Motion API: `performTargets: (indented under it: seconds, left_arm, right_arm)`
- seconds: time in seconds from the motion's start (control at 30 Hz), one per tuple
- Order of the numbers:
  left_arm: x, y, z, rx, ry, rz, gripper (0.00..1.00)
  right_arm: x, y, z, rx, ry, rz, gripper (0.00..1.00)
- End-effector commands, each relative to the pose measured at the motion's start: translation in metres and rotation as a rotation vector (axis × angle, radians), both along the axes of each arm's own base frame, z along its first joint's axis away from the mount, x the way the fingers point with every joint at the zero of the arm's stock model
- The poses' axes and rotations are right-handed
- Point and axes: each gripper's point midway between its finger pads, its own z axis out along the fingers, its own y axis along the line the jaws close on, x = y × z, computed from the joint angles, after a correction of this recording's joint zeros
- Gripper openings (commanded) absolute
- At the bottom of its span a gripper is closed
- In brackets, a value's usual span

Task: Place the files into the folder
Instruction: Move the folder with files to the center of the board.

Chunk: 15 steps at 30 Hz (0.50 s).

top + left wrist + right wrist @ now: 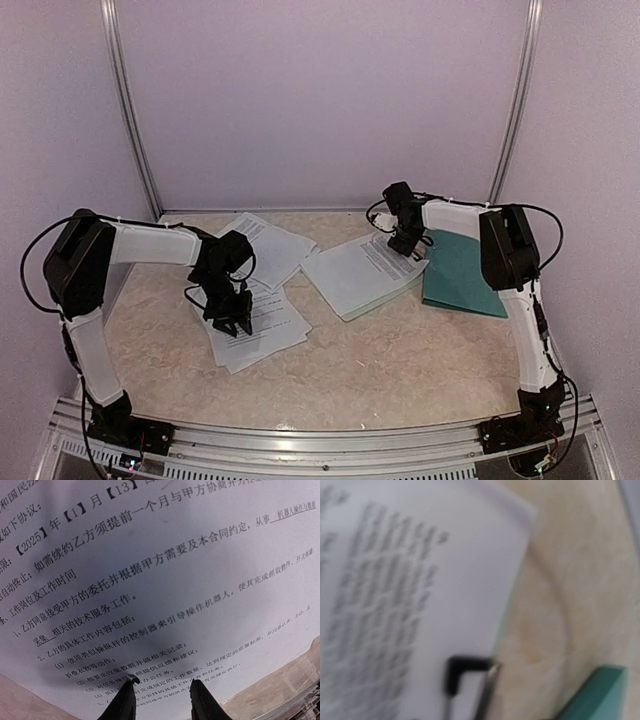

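files: two loose printed sheets (pixel 272 328) lie overlapped on the left half of the table (pixel 400 370), and a third (pixel 268 245) sits just behind them. more printed paper (pixel 350 275) lies mid-table on a pale green board (pixel 375 308).
folder (pixel 460 280): dark teal, flat on the table at right, its left edge against or under that middle stack, can't tell which. no paper visible on it.
left gripper (pixel 230 318): low over the loose sheets. left wrist view shows its fingers (pixel 122 702) apart, nothing between them, with text filling the frame.
right gripper (pixel 405 243): over the far right corner of the middle stack, beside the folder. right wrist view is blurred, with a teal corner at lower right. its jaws are apart.
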Motion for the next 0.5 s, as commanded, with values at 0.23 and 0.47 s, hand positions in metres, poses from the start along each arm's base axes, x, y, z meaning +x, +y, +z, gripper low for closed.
performTargets:
  seconds: [0.23,0.47]
  left_arm:
    - [-0.007,0.041,0.061,0.131,-0.143,0.034,0.65]
    - [0.039,0.007,0.124,0.091,-0.486,-0.032,0.78]
  right_arm:
    - [-0.082,0.009,0.08,0.493,-0.077,-0.162,0.99]
    - [-0.177,-0.013,0.066,0.912,-0.132,-0.447,0.99]
